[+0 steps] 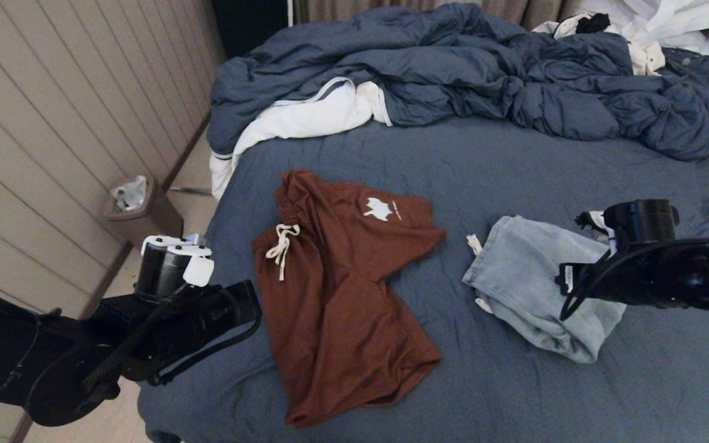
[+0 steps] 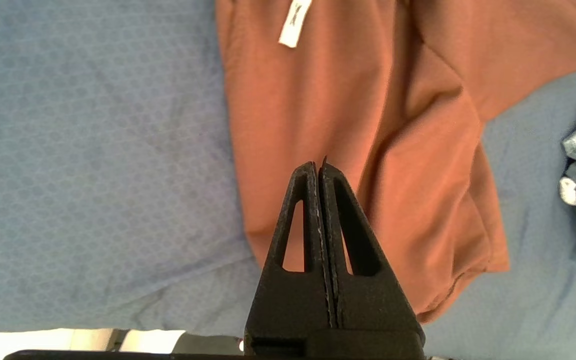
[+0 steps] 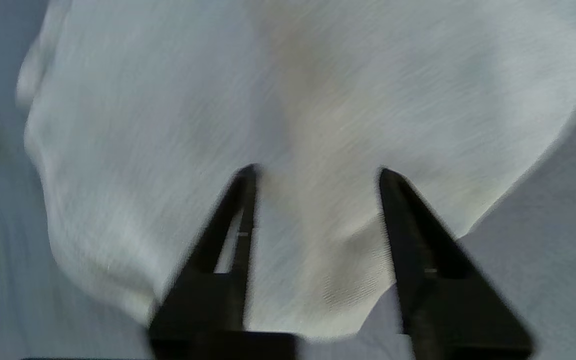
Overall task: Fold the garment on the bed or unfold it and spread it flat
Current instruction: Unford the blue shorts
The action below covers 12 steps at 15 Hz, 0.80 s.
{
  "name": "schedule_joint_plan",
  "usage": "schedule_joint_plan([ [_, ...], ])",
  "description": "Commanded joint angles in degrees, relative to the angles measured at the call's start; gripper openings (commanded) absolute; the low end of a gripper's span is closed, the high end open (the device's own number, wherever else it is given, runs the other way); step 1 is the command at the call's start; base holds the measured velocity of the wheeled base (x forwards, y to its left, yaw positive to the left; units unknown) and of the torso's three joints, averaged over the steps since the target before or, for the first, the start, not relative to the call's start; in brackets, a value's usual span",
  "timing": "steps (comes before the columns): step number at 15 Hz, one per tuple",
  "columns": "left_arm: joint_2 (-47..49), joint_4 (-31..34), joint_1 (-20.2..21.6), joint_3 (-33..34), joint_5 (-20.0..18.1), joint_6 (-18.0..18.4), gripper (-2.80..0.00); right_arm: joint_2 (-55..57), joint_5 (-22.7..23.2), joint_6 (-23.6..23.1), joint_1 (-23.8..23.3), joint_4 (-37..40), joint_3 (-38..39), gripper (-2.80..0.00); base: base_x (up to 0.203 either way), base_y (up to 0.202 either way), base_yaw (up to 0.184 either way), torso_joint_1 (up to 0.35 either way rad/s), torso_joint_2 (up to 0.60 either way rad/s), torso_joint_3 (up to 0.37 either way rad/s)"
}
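A rust-brown pair of shorts [image 1: 342, 289] with a white drawstring lies spread on the bed [image 1: 514, 172], wrinkled. To its right a pale blue-grey garment [image 1: 527, 277] lies folded in a small heap. My left gripper [image 2: 319, 165] is shut and empty, hovering over the left edge of the brown shorts [image 2: 368, 125]; its arm [image 1: 194, 314] is at the bed's left side. My right gripper [image 3: 318, 170] stands open just above the pale garment [image 3: 268, 100], with the fabric below the gap and nothing pinched. Its arm [image 1: 656, 271] reaches in from the right.
A rumpled blue duvet [image 1: 453, 67] with white lining fills the far part of the bed. White clothing [image 1: 656, 24] is piled at the back right. A waste bin [image 1: 136, 206] stands on the floor by the panelled wall at the left.
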Motion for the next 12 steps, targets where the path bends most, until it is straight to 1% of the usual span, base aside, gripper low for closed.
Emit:
schedule_joint_plan([
  [1, 0.16, -0.34, -0.29, 0.35, 0.12, -0.22, -2.8, -0.51, 0.19, -1.81, 2.6, -0.28, 2.54, 0.0, 0.0, 0.0, 0.0, 0.0, 0.0, 0.0],
  [2, 0.1, -0.37, -0.38, 0.44, 0.12, -0.22, -2.8, -0.92, 0.52, -1.79, 3.49, -0.28, 2.97, 0.0, 0.0, 0.0, 0.0, 0.0, 0.0, 0.0],
  [4, -0.75, -0.42, -0.38, 0.52, 0.18, -0.22, -2.8, -2.08, 3.27, -1.56, 5.48, -0.18, 3.44, 0.0, 0.0, 0.0, 0.0, 0.0, 0.0, 0.0],
  [5, -1.11, -0.42, -0.34, 0.52, 0.26, -0.22, -2.8, -1.81, 3.56, -1.15, 5.83, -0.12, 3.55, 0.0, 0.0, 0.0, 0.0, 0.0, 0.0, 0.0],
  [8, -1.56, -0.42, -0.29, 0.58, 0.26, -0.22, -2.8, 2.08, 3.54, -0.42, 6.42, -0.56, 3.36, 0.0, 0.0, 0.0, 0.0, 0.0, 0.0, 0.0],
  [11, -1.22, -0.42, -0.29, 0.61, 0.26, -0.22, -2.8, 6.2, 2.79, -0.55, 6.16, -5.82, 3.39, 0.0, 0.0, 0.0, 0.0, 0.0, 0.0, 0.0],
  [12, -1.12, -0.42, -0.34, 0.61, 0.17, -0.22, -2.8, 6.47, 2.61, -0.56, 5.97, -5.96, 3.24, 0.0, 0.0, 0.0, 0.0, 0.0, 0.0, 0.0],
])
